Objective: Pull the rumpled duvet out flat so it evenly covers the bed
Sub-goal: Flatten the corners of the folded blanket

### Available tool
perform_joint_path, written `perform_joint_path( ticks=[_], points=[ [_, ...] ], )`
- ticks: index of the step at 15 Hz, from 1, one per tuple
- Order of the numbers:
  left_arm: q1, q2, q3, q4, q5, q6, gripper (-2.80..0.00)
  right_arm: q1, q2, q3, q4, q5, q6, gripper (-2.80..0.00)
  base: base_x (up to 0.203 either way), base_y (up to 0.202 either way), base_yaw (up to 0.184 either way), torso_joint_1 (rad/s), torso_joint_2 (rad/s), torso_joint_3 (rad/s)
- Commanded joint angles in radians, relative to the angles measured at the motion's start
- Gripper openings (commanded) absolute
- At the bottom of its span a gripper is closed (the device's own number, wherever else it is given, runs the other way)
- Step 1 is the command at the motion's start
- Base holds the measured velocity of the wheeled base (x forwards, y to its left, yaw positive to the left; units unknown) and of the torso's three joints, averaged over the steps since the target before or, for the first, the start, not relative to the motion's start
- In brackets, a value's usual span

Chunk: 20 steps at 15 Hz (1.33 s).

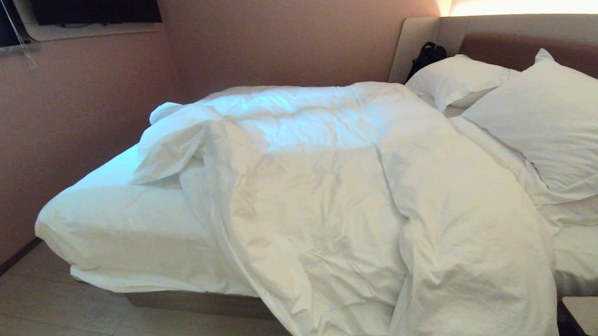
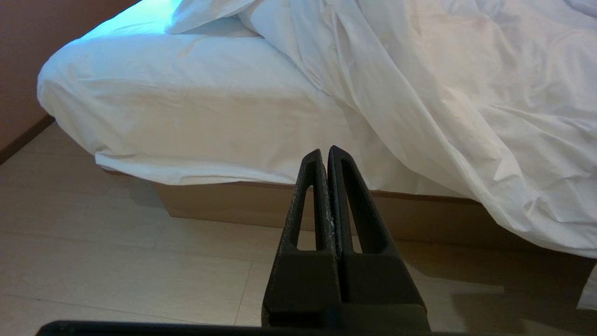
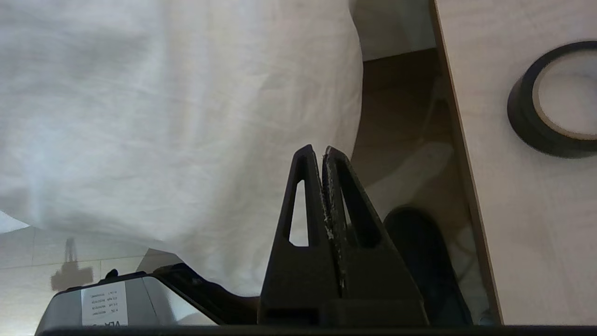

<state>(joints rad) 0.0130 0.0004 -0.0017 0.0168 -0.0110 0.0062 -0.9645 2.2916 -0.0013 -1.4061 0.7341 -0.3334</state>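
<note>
white duvet [image 1: 330,197], blk gripper [image 2: 325,151]

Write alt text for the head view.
A rumpled white duvet lies bunched across the middle of the bed, spilling over its near edge and leaving the foot-end sheet bare. Two pillows lean at the headboard; no gripper shows.

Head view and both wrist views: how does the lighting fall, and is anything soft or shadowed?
Head view: bluish light on the far duvet, warm near side, glow above the headboard. Left wrist view: same split on the bed. Right wrist view: duvet soft, dim gap beside it.
</note>
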Motion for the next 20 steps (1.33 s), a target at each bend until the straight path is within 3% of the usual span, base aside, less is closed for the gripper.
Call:
perform_joint_path(
  ticks=[1, 7, 11, 13, 17, 20],
  points=[
    [0.001, 0.0, 0.0, 0.0, 0.0, 0.0, -2.8, 0.0, 0.055, 0.0, -0.058, -0.023, -0.003, -2.8, 0.0, 0.0, 0.0, 0.0, 0.0, 0.0],
    [0.001, 0.0, 0.0, 0.0, 0.0, 0.0, -2.8, -0.001, 0.103, 0.0, -0.099, -0.073, -0.012, -2.8, 0.0, 0.0, 0.0, 0.0, 0.0, 0.0],
    [0.001, 0.0, 0.0, 0.0, 0.0, 0.0, -2.8, -0.039, 0.099, -0.011, -0.097, -0.079, -0.019, -2.8, 0.0, 0.0, 0.0, 0.0, 0.0, 0.0],
    [0.001, 0.0, 0.0, 0.0, 0.0, 0.0, -2.8, -0.097, 0.094, -0.05, -0.089, -0.078, -0.021, -2.8, 0.0, 0.0, 0.0, 0.0, 0.0, 0.0],
    [0.001, 0.0, 0.0, 0.0, -0.001, 0.0, -2.8, -0.097, 0.093, -0.071, -0.052, -0.079, -0.033, -2.8, 0.0, 0.0, 0.0, 0.0, 0.0, 0.0],
    [0.001, 0.0, 0.0, 0.0, 0.0, 0.0, -2.8, -0.085, 0.098, -0.097, 0.065, -0.079, -0.162, -2.8, 0.0, 0.0, 0.0, 0.0, 0.0, 0.0]
  ],
)
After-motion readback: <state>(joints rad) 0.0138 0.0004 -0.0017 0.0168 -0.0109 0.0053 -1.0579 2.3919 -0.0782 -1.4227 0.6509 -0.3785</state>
